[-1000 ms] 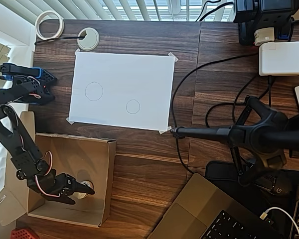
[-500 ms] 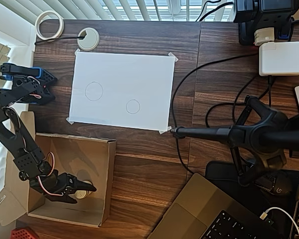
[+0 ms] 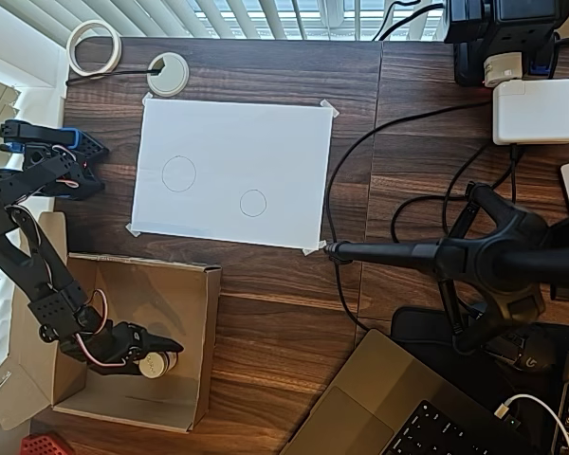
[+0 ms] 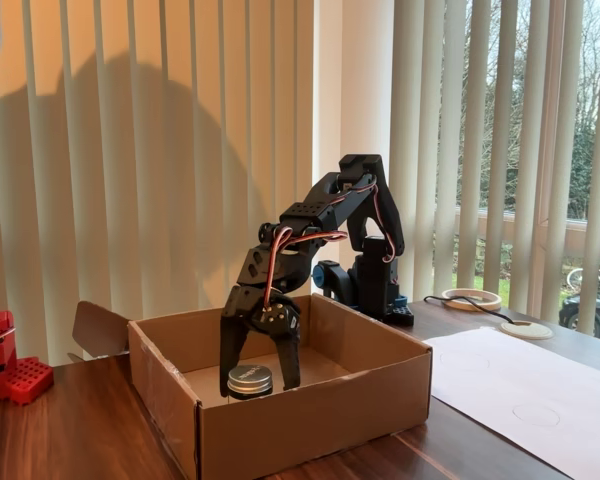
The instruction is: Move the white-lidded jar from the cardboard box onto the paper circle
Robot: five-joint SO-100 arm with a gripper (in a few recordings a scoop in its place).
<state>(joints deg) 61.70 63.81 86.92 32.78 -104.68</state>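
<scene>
While the white-lidded jar [image 4: 249, 379] sits on the floor of the cardboard box [image 4: 310, 415], the gripper [image 4: 259, 375] reaches down into the box with its two fingers spread, one on each side of the jar. In the fixed view the fingers [image 4: 289, 362] straddle the lid with a little room on either side, so the jaws read as parted and not yet pressing on anything. The overhead view agrees: the gripper [image 3: 156, 354] lies over the jar [image 3: 155, 365] near the box's right-hand wall [image 3: 209, 341], the arm folded down from its base at the picture's left. My judgement is that the arm bends steeply over the box rim so the fingers can come at the jar from above, since the walls bar a sideways approach. Beyond the box, taped to the dark wooden table [image 3: 379, 171], lies a white sheet of paper [image 3: 266, 133] carrying two pencilled rings. The paper circle [image 3: 253, 203], the smaller one, stands empty, well apart from the box; the larger circle [image 3: 178, 173] lies to its left in that view. The step in hand appears to be the grasp itself: the jaws must close on the jar before any lift. A squeeze on the lid's edge alone could let the round jar slip.
</scene>
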